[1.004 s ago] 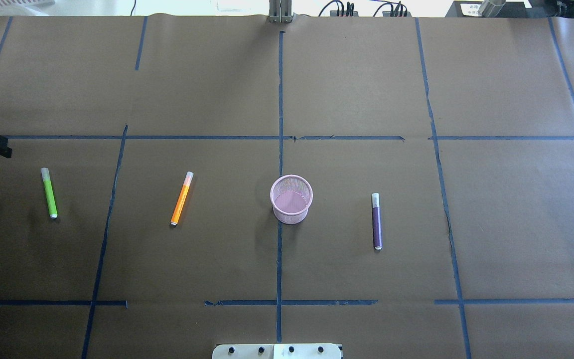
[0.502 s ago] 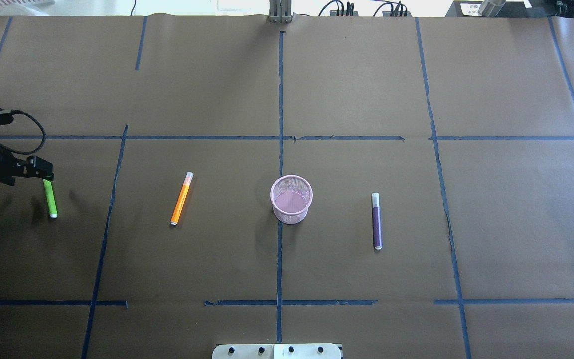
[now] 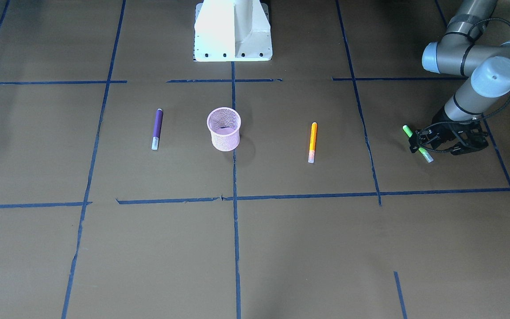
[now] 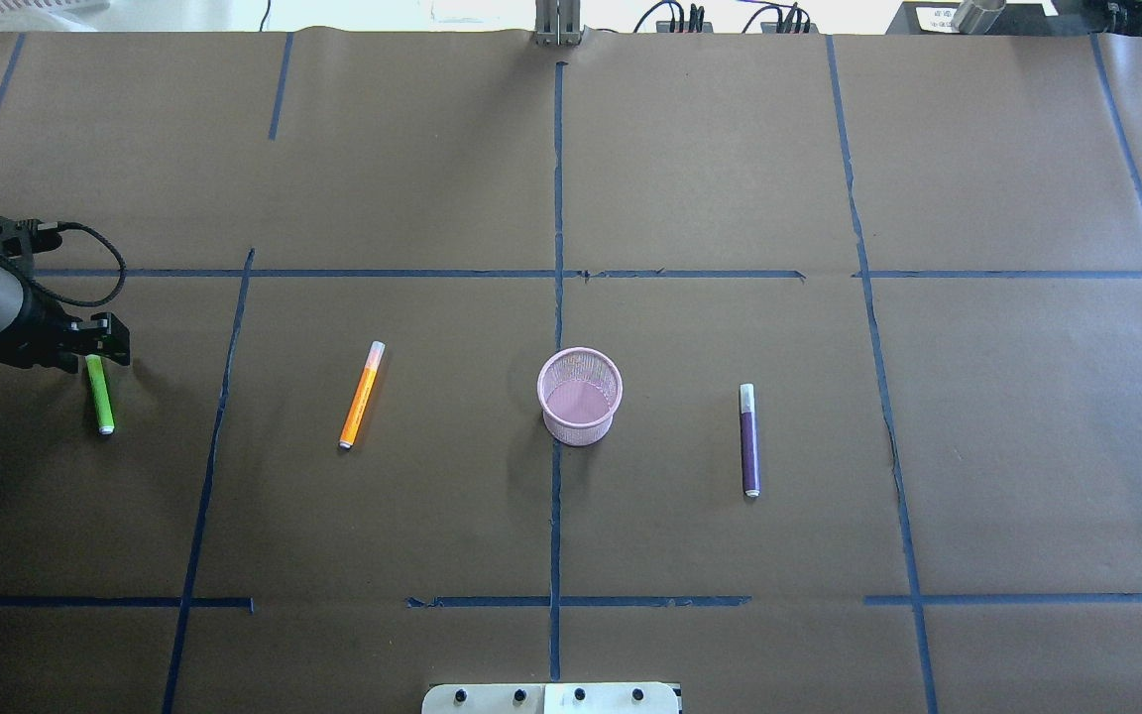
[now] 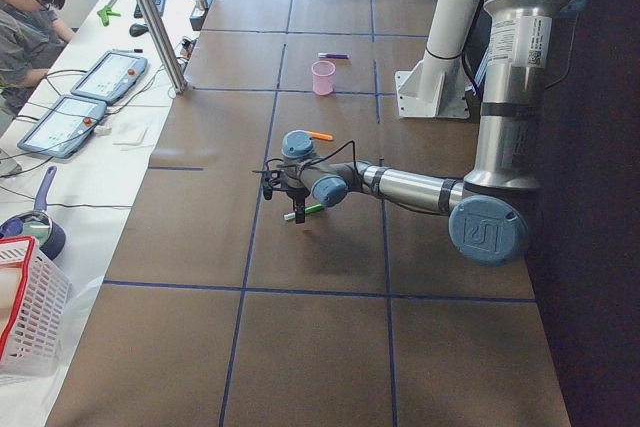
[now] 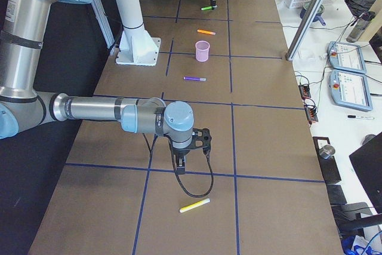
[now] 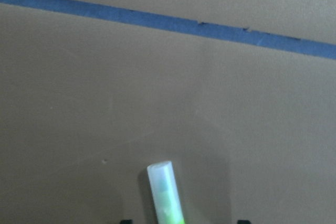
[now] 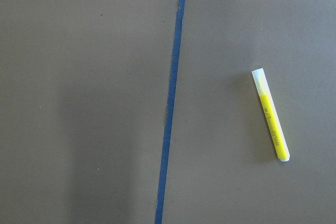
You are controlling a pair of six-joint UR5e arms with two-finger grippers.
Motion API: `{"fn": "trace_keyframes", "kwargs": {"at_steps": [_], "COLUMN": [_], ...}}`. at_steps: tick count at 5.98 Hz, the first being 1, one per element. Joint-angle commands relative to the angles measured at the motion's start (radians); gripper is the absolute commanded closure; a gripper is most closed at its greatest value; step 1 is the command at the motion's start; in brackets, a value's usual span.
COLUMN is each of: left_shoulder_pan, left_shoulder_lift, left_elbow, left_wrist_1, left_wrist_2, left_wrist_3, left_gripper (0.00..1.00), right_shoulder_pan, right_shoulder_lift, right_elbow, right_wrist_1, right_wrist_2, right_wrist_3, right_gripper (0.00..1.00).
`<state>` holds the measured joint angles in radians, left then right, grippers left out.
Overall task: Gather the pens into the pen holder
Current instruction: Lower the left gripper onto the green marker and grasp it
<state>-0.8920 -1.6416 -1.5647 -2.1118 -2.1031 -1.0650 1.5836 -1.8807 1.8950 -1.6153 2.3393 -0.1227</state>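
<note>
At the very start, judging by the layout: nothing inside the pen holder (image 4: pixel 579 428). Stands upright on the centre tape line, midway between the two ends of the table (image 4: pixel 571 178) and about halfway from the robot-side edge to the far edge. A small round cup of pink wire mesh, slightly tapered toward the base, with a rolled rim and its floor visible through the open top.

Four pens left to collect, all lying flat, none touching the cup or each other. Nearest the cup, the purple pen (image 4: pixel 749 446) toward the right end and the orange pen (image 4: pixel 361 395) toward the left end. Further out, the green pen (image 4: pixel 99 397) close to the left end and the yellow pen (image 8: pixel 270 115) close to the right end, well apart from everything else. Slim, smooth plastic sticks, each with a bright barrel and a pale translucent cap; probably quick to roll if nudged.

At the left end, the left claw (image 3: pixel 419 142) low over the green pen, spread wide, with the pen between the fingers near its cap end and not yet pinched. Looks like the first pick, begun but not made.

Toward the right end, the right claw (image 6: pixel 181 164) above the table, short of the yellow pen; cannot tell whether wide or narrow.

Under it all, matte brown paper squared off by blue tape (image 4: pixel 556 198).
</note>
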Motion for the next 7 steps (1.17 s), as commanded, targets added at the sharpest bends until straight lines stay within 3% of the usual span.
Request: {"fn": "trace_keyframes", "kwargs": {"at_steps": [1, 6, 7], "left_shoulder_pan": [0.001, -0.002, -0.002], "left_shoulder_lift": [-0.012, 0.002, 0.002], "left_elbow": [0.014, 0.003, 0.003], "left_wrist_1": [0.0, 0.0, 0.0], "left_wrist_2": [-0.001, -0.005, -0.006], "left_wrist_3": [-0.012, -0.01, -0.013], "left_gripper": [0.5, 0.55, 0.8], "right_shoulder_pan": [-0.001, -0.001, -0.001], "right_shoulder_lift": [0.0, 0.0, 0.0], "right_elbow": [-0.001, 0.001, 0.001], "right_wrist_1": [0.0, 0.0, 0.0], "right_wrist_2": [0.0, 0.0, 0.0], "right_wrist_3": [0.0, 0.002, 0.002], "right_gripper": [0.0, 0.0, 0.0]}}
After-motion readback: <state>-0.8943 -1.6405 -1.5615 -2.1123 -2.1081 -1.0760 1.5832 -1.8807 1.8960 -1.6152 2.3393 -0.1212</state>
